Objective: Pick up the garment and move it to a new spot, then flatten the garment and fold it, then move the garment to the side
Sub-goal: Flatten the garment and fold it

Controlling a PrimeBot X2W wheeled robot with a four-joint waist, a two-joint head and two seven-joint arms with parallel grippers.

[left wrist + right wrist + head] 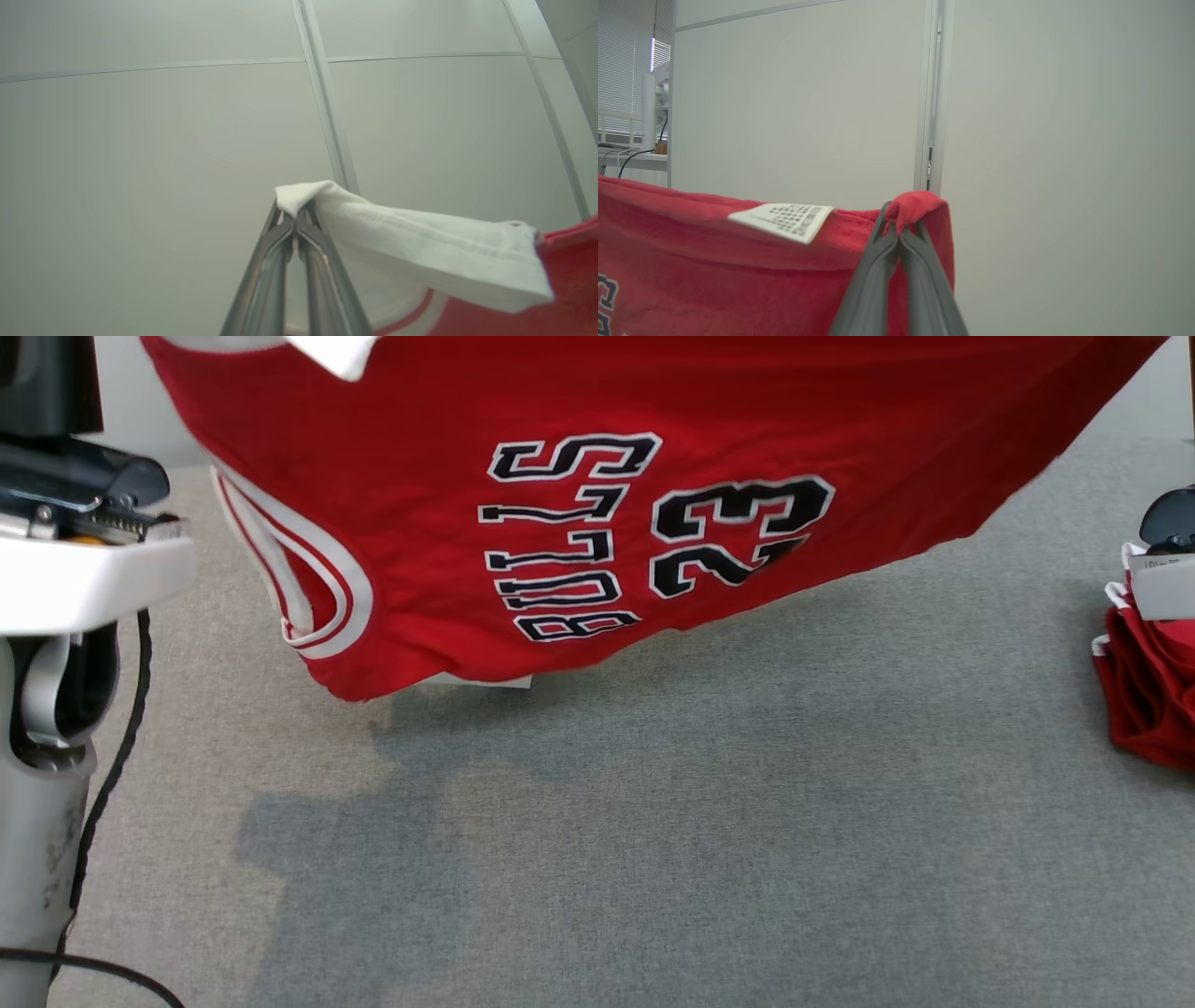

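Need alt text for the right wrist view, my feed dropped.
The right gripper is shut on a bunched red corner of the jersey, which spreads across the lower left. A white printed label sits near its top edge, with a pale wall behind.

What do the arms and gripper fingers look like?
Left gripper: two long, slim dark-grey fingers with a metallic sheen, tapering to the tips. Right gripper: same shape, matte dark grey. Head view, left edge: pale grey arm housing, black cable alongside.
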